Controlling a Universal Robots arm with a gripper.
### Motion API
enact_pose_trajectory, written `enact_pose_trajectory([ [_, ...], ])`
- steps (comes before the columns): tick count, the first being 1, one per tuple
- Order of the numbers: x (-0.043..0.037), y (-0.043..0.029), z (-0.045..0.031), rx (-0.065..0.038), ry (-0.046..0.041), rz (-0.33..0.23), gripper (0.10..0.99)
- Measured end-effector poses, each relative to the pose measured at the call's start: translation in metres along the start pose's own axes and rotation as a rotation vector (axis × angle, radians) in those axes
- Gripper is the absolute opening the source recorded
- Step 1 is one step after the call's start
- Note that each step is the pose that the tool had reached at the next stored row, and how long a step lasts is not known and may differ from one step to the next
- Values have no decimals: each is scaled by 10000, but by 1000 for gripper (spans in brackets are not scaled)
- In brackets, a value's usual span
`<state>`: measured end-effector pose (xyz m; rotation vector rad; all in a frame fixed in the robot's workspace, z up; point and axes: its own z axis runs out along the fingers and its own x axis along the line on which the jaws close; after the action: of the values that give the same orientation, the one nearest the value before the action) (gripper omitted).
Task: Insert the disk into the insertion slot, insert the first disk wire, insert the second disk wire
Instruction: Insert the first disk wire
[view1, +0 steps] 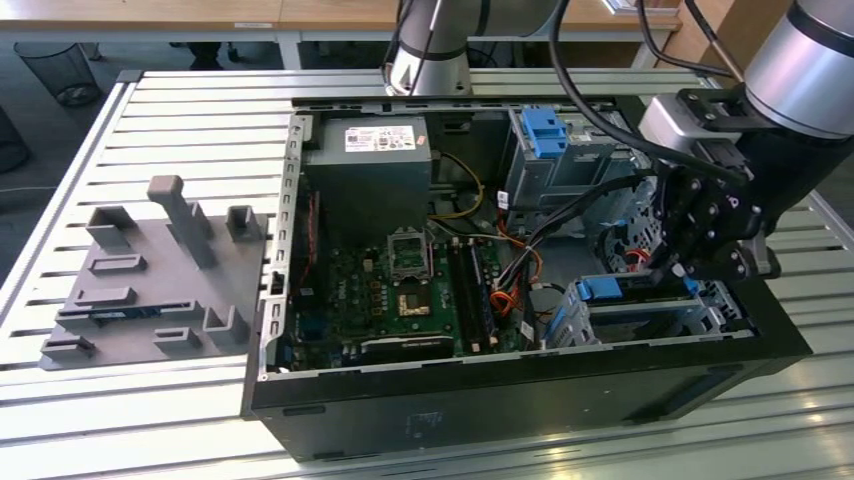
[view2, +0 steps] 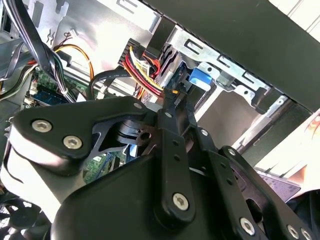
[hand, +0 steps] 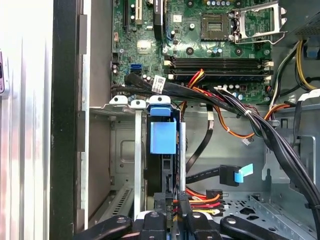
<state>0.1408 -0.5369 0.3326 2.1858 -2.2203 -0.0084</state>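
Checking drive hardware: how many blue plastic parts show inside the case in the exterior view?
2. A blue latch tops the taller cage toward the exterior view's top; the blue carrier of the disk sits in the insertion slot. The arm may hide others.

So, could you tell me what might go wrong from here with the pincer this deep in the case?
The pincer is right by the disk, among red and yellow wires; these could get pinched or tugged. The black cable bundle drapes close by and might snag on any move.
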Motion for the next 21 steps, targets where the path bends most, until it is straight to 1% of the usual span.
enact_pose_trajectory([
  [4,1,1,-55,-2,-1,0,235],
  [7,1,2,-70,-6,-2,0,235],
  [8,1,2,-77,-6,1,0,224],
  [9,1,2,-80,-6,-1,0,157],
  [11,1,2,-86,-6,-2,0,157],
  [12,1,2,-90,-6,-1,0,106],
  [21,1,2,-99,-6,0,0,106],
])
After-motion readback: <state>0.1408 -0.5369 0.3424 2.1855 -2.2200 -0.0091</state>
